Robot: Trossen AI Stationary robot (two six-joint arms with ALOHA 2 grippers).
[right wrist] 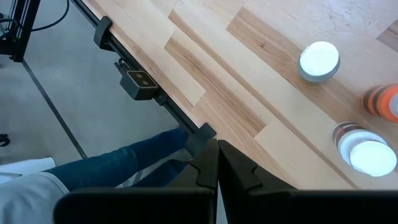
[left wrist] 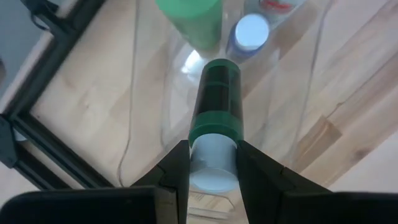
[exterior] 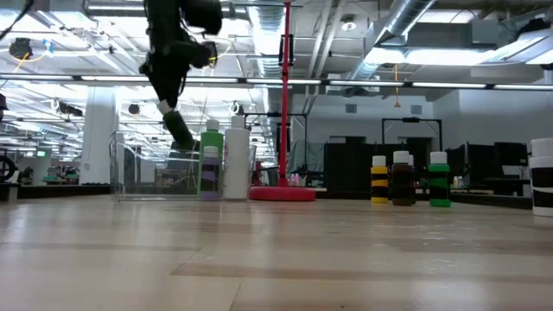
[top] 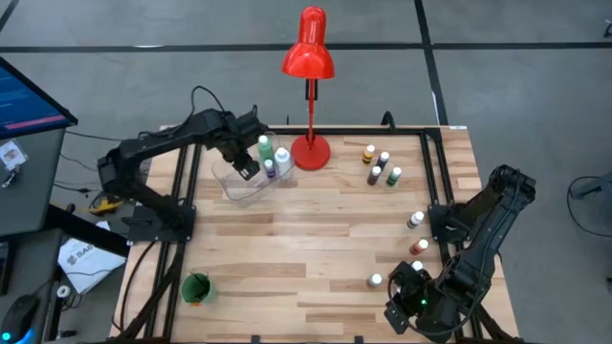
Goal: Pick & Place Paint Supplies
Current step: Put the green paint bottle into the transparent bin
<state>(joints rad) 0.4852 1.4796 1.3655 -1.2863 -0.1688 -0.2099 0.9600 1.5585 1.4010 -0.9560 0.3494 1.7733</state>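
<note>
Paint bottle with the green band (left wrist: 215,102) is what we've got clamped in the left gripper (left wrist: 212,165) right now, jaws narrow on its white cap end, hanging over the clear bin (top: 241,186) in the upper left of the high view, just beside the red lamp (top: 309,57). Looks to us like we're mid-drop on this one.

Progress-wise, we'd say maybe a third done. Three bottles seem to be in or at the bin already: a green-capped one (top: 264,146), a purple one (top: 271,168) and a white one (top: 283,158). Still out on the table: a cluster of four (top: 381,168) in the upper right, plus a few more strung down the right edge, like the white-capped one (top: 376,281) near the bottom. The right gripper (right wrist: 217,163) is parked at the lower right with its jaws fully closed on nothing.

Stuff we can't settle: whether those three bottles stand inside the bin or just behind its wall, since the clear plastic barely shows. There's a green thing (top: 196,288) at lower left we can't identify. We don't spot any brushes.
</note>
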